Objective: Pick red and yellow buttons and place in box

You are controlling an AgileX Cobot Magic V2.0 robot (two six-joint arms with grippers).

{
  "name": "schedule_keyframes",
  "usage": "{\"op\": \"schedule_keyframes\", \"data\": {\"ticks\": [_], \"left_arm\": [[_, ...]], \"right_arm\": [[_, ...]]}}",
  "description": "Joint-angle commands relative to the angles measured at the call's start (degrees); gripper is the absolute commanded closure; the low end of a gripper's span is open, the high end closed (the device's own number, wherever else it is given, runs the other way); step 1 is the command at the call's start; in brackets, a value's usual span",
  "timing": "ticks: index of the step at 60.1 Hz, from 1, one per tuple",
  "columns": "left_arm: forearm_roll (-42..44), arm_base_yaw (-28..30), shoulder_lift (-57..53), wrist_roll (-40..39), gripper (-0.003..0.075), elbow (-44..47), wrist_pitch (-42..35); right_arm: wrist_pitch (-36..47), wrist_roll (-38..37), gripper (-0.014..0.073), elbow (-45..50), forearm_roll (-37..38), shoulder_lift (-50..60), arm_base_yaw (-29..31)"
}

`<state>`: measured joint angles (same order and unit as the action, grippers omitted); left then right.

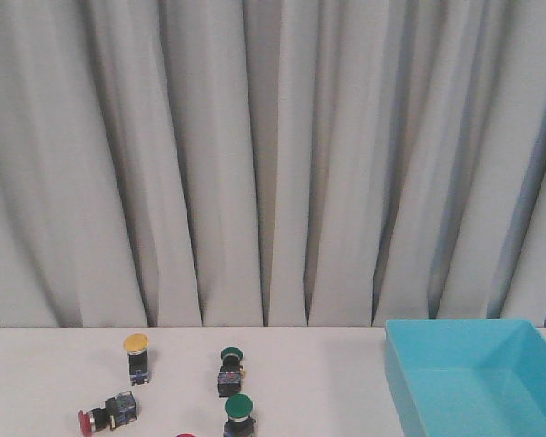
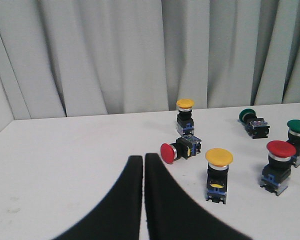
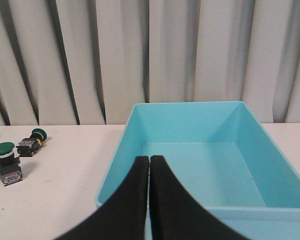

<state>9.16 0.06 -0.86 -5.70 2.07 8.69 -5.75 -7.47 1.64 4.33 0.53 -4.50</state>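
Note:
In the left wrist view my left gripper (image 2: 143, 157) is shut and empty, a short way from a red button lying on its side (image 2: 179, 149) and an upright yellow button (image 2: 218, 172). Another upright yellow button (image 2: 185, 114) stands farther off, and an upright red button (image 2: 279, 164) is at the side. The front view shows the far yellow button (image 1: 136, 356) and the lying red button (image 1: 105, 413). My right gripper (image 3: 149, 159) is shut and empty, over the near rim of the empty turquoise box (image 3: 230, 120), which also shows in the front view (image 1: 409, 373). Neither gripper shows in the front view.
Two green-capped switches stand or lie between the buttons and the box, one upright (image 1: 239, 412) and one lying on its side (image 1: 230, 369); both show in the left wrist view (image 2: 298, 140) (image 2: 254, 121) and the right wrist view (image 3: 6, 162) (image 3: 32, 141). A grey curtain (image 1: 273, 155) hangs behind the white table (image 1: 36, 382).

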Motion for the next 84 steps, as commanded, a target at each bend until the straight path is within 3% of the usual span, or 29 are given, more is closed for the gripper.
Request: {"op": "schedule_keyframes", "data": {"ticks": [1, 19, 26, 33, 37, 42, 51, 57, 64, 76, 84], "left_arm": [[-0.4, -0.2, -0.6, -0.6, 0.0726, 0.1, -4.7], [-0.3, -0.2, -0.6, -0.5, 0.0726, 0.1, -9.6], [-0.3, -0.2, -0.6, -0.5, 0.0726, -0.1, -19.7], [-0.4, -0.2, -0.6, -0.6, 0.0726, -2.3, -36.1], [-0.4, -0.2, 0.3, -0.1, 0.0726, -5.3, -42.3], [-0.4, -0.2, 4.9, 2.2, 0.0726, -11.6, -41.1], [-0.3, -0.3, 23.7, 5.4, 0.0726, -32.6, -23.9], [-0.8, -1.7, 35.0, 4.3, 0.0726, -44.3, -15.3], [-0.8, -3.6, 43.6, 3.2, 0.0726, -51.4, -13.2], [-0.8, -3.7, 49.9, -2.8, 0.072, -53.5, -15.5], [-0.8, -3.7, 52.0, -2.6, 0.0666, -56.4, -8.1]], "right_arm": [[3.9, 0.4, 0.0602, 0.8, 0.2, 1.1, 0.3], [6.7, 2.2, 0.0602, 0.7, 2.6, 1.1, 0.5], [22.0, 2.4, 0.0602, 0.5, 3.2, 1.1, 0.5], [40.1, 5.6, 0.0602, -3.7, 3.3, 0.2, 0.5], [43.7, 10.1, 0.0602, -9.5, 3.2, -3.0, 0.5], [38.9, 12.1, 0.0602, -19.4, 3.1, -8.7, 0.5], [19.8, 8.6, 0.0602, -39.2, 3.1, -26.8, 0.5], [10.1, 3.8, 0.0602, -47.4, 3.1, -37.3, 0.5], [4.2, 1.7, 0.0602, -50.0, 3.1, -44.5, 0.5], [2.8, 1.2, 0.0596, -49.9, 3.4, -49.7, 0.5], [0.3, 3.4, 0.054, -49.9, 4.3, -50.8, -2.7]]}}
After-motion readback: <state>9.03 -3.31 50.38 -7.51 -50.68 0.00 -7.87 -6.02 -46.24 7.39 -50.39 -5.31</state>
